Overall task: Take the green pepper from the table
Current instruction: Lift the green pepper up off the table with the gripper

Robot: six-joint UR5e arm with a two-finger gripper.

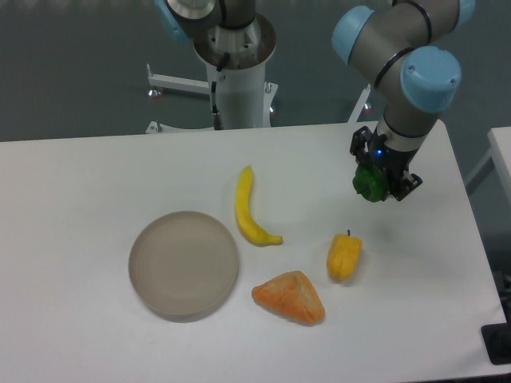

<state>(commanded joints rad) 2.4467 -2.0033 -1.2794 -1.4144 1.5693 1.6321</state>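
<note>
No readable text, labels, brand marks or numbers anywhere in view, neither on the grey-and-blue robot arm [403, 48] nor the flat white worktop [96, 167].

Gripper [374, 182] partly hiding green pepper [368, 183]

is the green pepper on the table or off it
Off it, it seems: the green pepper sits clamped in the gripper, apparently above the table, though the gap isn't clearly visible.

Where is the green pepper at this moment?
The green pepper is held in the gripper above the table, toward its right rear in the camera view, up and right of the yellow-orange pepper.
</note>
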